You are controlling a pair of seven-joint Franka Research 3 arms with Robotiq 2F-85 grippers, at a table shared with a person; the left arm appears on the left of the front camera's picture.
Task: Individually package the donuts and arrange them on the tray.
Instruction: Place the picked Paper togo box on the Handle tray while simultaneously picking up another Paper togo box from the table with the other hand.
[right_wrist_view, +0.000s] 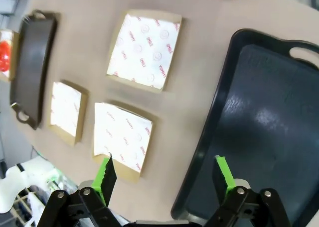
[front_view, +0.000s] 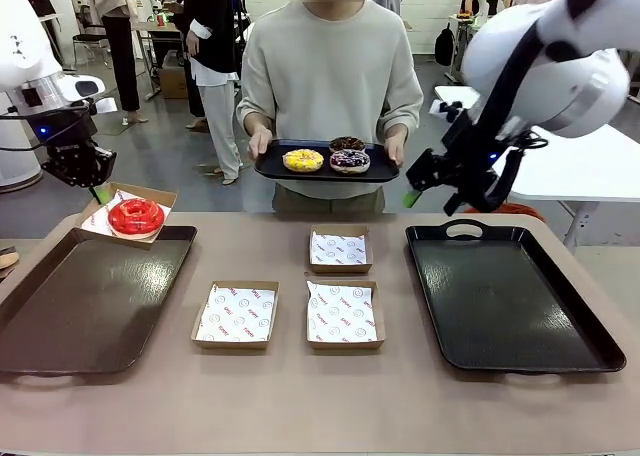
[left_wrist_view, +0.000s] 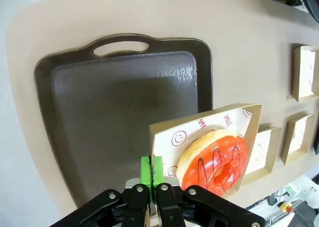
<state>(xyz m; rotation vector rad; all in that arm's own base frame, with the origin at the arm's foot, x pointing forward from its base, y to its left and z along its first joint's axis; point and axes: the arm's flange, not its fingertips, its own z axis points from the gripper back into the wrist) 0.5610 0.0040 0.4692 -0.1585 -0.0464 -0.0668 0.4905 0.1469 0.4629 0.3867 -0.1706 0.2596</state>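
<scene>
One red donut (front_view: 136,216) sits in a box (front_view: 158,193) that the left pincer (left_wrist_view: 151,171) pinches by its edge. The box hangs over the far corner of the left tray (front_view: 90,306). Farther off, the right pincer (right_wrist_view: 163,163) is spread and holds nothing.

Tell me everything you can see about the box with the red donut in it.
The box is shallow square brown cardboard lined with white paper printed with red smiley faces. A red-glazed ring donut sits in it. The left gripper is shut on one edge, green pads pinching the rim. It hangs slightly tilted over the far corner of the dark tray; whether it touches that tray is unclear.
</scene>
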